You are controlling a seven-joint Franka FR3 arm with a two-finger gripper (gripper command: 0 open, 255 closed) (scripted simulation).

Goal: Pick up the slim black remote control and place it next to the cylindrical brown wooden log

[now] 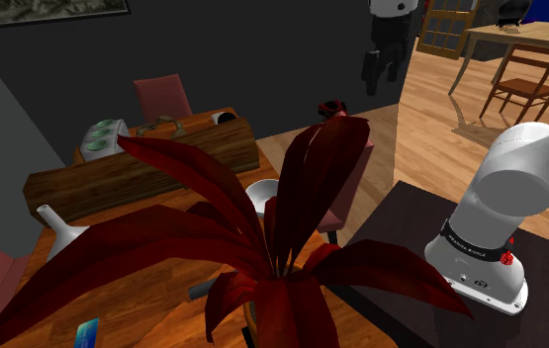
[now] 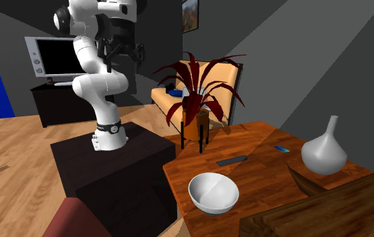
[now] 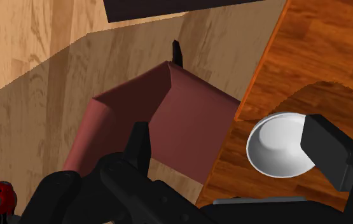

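The slim dark remote [image 2: 232,161] lies flat on the wooden table [image 2: 259,178], between a potted red-leaved plant [image 2: 195,87] and a white bowl [image 2: 213,192]. In the shoulder view the plant's leaves [image 1: 272,247] hide most of the remote [image 1: 203,289]. The big brown log [image 1: 143,168] lies across the far part of the table and appears again at the second exterior view's lower right [image 2: 327,209]. My gripper [image 1: 381,64] [image 2: 121,57] hangs high above the floor beside the table, far from the remote. In the wrist view the gripper [image 3: 232,143] is open, with nothing held.
A white vase [image 2: 323,151] and a small blue card [image 2: 282,149] sit past the remote. A maroon chair [image 3: 162,121] stands under the gripper beside the bowl [image 3: 276,146]. The dark stand [image 2: 104,168] abuts the table. Small items [image 1: 104,136] rest behind the log.
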